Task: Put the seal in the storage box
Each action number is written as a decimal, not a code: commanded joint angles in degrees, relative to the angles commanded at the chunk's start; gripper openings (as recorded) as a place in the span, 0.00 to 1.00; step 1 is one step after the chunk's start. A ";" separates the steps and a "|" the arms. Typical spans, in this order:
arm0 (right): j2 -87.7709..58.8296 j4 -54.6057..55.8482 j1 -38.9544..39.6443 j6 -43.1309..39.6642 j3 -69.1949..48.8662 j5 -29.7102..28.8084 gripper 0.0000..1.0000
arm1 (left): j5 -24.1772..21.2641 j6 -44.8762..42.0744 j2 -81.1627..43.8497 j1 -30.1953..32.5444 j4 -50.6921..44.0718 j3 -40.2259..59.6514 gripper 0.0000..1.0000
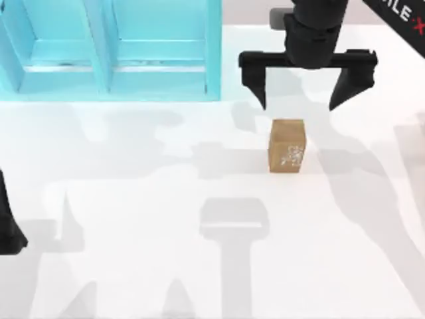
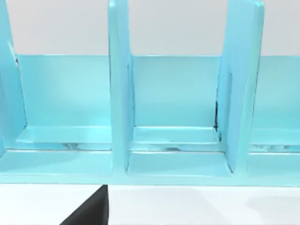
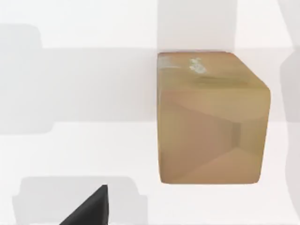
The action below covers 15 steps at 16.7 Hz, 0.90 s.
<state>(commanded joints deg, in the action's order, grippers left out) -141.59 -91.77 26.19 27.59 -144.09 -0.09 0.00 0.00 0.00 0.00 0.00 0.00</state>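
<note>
Barely begun: seal not yet gripped

R gripper [image 1: 298, 106] hangs just behind the seal [image 1: 287, 146], fingers spread wide, holding nothing. Seal stands on the table [image 1: 133, 252], apart from the storage box [image 1: 212, 53]. L arm parked at left edge. Grasp, carry, drop all remain.

We see a white table [image 1: 133, 252], grey shadows lying across the table, one broad shadow near its middle

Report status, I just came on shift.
Right hand open, above the seal. Left hand parked at table's left edge. Seal upright on table, outside box. Nothing between.
</note>
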 joint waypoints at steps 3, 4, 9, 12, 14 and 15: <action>-1.14 -0.70 0.32 0.22 -1.15 0.02 1.00 | 0.00 0.00 0.00 0.00 0.00 0.00 1.00; -1.14 -0.70 0.32 0.22 -1.15 0.02 1.00 | 0.00 0.00 0.00 0.00 0.00 0.00 1.00; -0.87 1.59 0.15 0.08 1.20 0.03 1.00 | 0.00 0.00 0.00 0.00 0.00 0.00 1.00; -0.03 8.42 0.22 0.11 8.78 0.04 1.00 | 0.00 0.00 0.00 0.00 0.00 0.00 1.00; 0.58 14.43 0.30 0.19 16.01 0.04 1.00 | 0.00 0.00 0.00 0.00 0.00 0.00 1.00; 0.80 17.36 0.36 0.24 19.20 0.05 1.00 | 0.00 0.00 0.00 0.00 0.00 0.00 1.00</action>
<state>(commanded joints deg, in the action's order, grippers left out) -140.80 -74.41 26.55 27.83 -124.89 -0.04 0.00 0.00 0.00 0.00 0.00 0.00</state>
